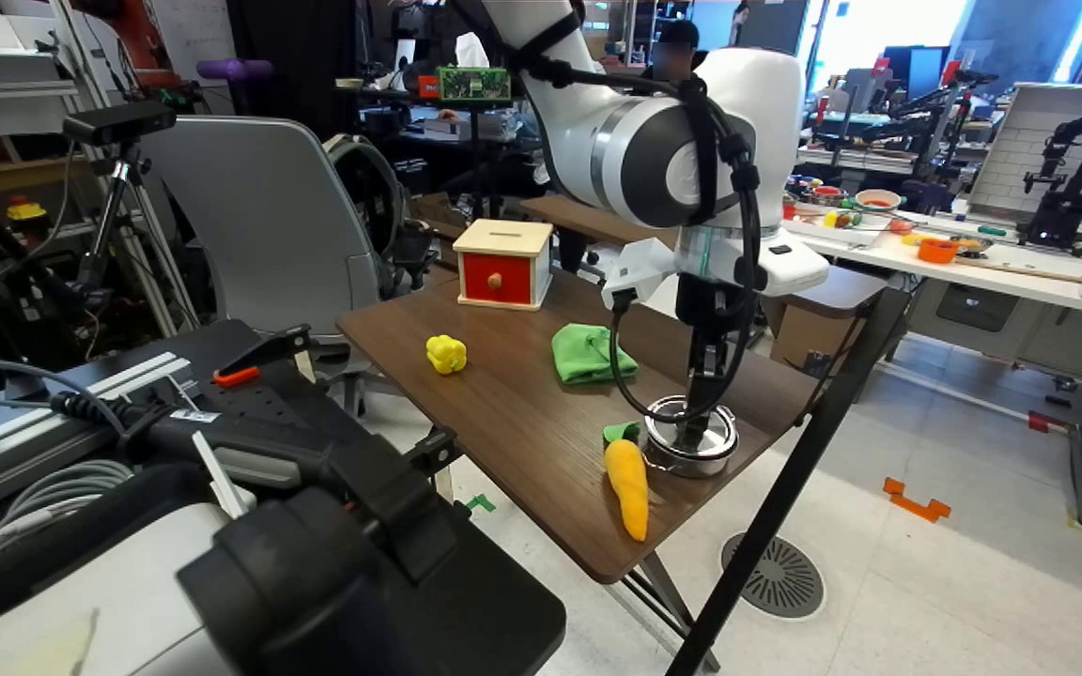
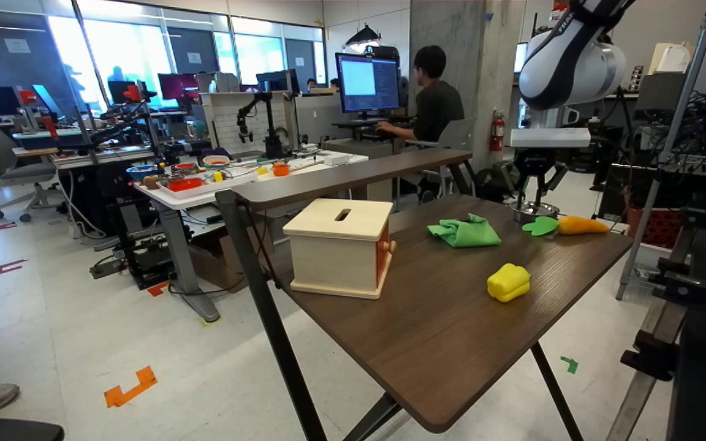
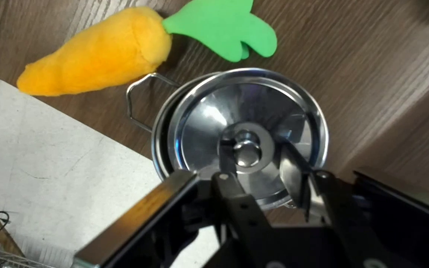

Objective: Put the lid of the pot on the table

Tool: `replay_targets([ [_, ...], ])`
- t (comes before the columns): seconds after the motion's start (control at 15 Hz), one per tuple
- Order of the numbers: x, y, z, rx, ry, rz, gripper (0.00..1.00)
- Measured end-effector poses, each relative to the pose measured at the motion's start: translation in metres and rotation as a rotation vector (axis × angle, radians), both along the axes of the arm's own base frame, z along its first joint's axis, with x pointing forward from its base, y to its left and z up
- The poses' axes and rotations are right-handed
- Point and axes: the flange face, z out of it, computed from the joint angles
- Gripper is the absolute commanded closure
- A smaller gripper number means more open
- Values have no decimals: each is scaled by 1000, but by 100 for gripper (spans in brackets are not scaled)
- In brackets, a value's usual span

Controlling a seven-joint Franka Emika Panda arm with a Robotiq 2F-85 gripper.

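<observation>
The silvery lid [image 3: 203, 137] with its central knob lies on the shiny pot [image 3: 158, 143]. In the wrist view a strip of the pot's rim shows past the lid's left side. The pot [image 1: 691, 467] stands near a corner of the dark brown table [image 1: 503, 422]; it also shows in an exterior view [image 2: 540, 214]. My gripper [image 3: 253, 147] points down over the lid, fingers on either side of the knob. One finger is close beside the knob; a gap shows between the knob and the other finger. Whether the fingertips touch the lid is unclear.
A plush carrot [image 3: 102, 52] with green leaves lies beside the pot's wire handle. A green cloth [image 1: 588, 355], a yellow pepper [image 1: 447, 354] and a wooden box with a red drawer [image 1: 503, 268] are on the table. The table's edge is close to the pot.
</observation>
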Motion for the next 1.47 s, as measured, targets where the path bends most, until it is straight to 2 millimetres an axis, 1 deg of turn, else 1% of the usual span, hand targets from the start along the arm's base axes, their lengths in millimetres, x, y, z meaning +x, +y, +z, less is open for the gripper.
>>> replay_targets([
  [0.07, 1, 0, 1, -1, -5, 0, 100],
  [0.2, 1, -1, 1, -1, -6, -2, 95],
  [0.6, 0, -4, 3, 20, -21, -31, 95],
  [0.73, 2, -4, 12, 29, -46, -33, 95],
  [0.93, 2, 2, 36, 39, -88, -12, 95],
  [1.07, -1, 15, 53, 59, -100, 24, 95],
  [1.2, -7, 36, 64, 91, -102, 75, 95],
  [1.33, -16, 64, 66, 119, -87, 139, 95],
  [1.47, -27, 93, 62, 142, -60, 198, 95],
])
